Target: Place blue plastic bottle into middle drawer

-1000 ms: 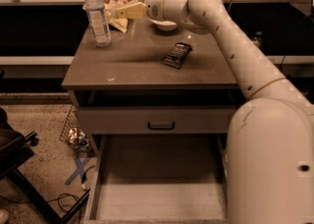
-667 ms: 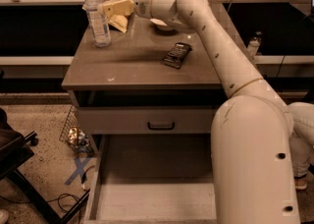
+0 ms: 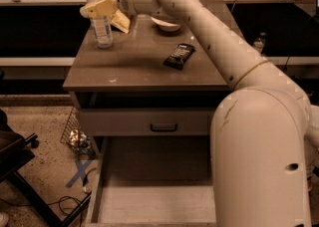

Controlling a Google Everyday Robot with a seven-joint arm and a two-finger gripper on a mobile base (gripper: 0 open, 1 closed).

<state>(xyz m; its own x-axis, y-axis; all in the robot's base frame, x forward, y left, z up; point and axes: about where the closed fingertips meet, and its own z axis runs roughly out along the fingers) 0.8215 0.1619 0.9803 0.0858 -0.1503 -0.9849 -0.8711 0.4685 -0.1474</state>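
gripper (image 3: 99,7) far left over table (image 3: 129,66), seemingly against bottle (image 3: 103,29) neck; grip cannot be told. one bottle, one bowl (image 3: 167,24), one dark packet (image 3: 179,55), one open drawer (image 3: 149,203) near.

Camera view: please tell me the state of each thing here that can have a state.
blue plastic bottle: upright on the cabinet top, cap on.
end effector: at the bottle's upper part, grasp unclear.
middle drawer: pulled open.
drawer with black handle: pushed in, or nearly.
bowl: upright.
black packet: lying flat.
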